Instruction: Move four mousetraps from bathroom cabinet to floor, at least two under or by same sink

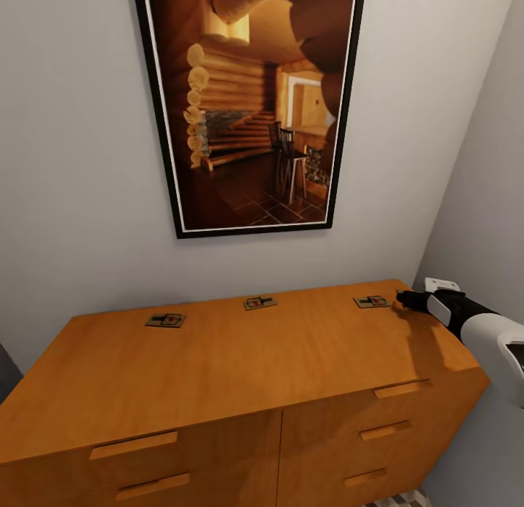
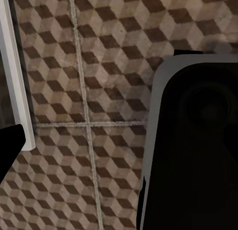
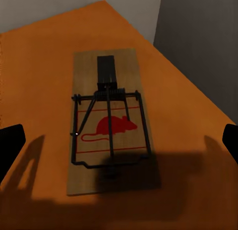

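Right wrist view, gripper (image 3: 119, 141) open, over mousetrap (image 3: 110, 122)

The cabinet (image 1: 240, 361) is made of smooth orange-brown wood, and a soft shine is seen on its flat top. Its bar handles are made of the same wood. The mousetrap (image 3: 109, 123) is made of a flat piece of pale wood with a dull, matt face. Thin black wire is fixed on it, and a red mouse is printed on the wood. The bathroom floor (image 2: 99, 66) is covered with matt tiles, with rough pale lines between them. The wall (image 1: 73, 164) is painted plain and matt.
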Controlling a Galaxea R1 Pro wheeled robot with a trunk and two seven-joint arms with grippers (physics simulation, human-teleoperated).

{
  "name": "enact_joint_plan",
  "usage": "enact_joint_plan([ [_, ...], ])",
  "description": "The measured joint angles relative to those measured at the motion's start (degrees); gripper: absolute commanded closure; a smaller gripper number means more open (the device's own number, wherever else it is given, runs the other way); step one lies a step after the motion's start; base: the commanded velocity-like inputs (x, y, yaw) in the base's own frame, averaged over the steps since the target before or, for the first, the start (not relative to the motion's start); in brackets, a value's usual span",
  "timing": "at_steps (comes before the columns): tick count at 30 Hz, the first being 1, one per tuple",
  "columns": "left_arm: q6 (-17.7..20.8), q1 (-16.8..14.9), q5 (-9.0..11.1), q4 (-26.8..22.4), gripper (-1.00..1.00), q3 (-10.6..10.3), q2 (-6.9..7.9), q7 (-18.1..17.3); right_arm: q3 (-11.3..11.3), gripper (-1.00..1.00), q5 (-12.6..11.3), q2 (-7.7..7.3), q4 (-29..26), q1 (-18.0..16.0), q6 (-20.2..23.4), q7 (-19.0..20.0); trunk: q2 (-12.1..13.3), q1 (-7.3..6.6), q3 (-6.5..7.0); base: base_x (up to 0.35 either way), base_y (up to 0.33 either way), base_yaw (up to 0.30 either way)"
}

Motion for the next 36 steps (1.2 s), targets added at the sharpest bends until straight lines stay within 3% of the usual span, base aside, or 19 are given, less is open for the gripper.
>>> enact_joint_plan([
  [21, 0.0, 0.0, 0.0, 0.0, -1.0, 0.0, 0.0, 0.0, 0.0, -1.0, 0.1, 0.14, 0.1, 0.0, 0.0, 0.1, 0.0, 0.0, -0.02, 0.0, 0.0, 0.0],
  [36, 0.1, 0.0, 0.0, 0.0, -1.0, 0.0, 0.0, 0.0, -0.5, -1.0, 0.1, 0.16, -0.1, 0.9, 0.0, 0.0, 0.0, -0.01, -0.96, 0.0, 0.0, 0.0],
])
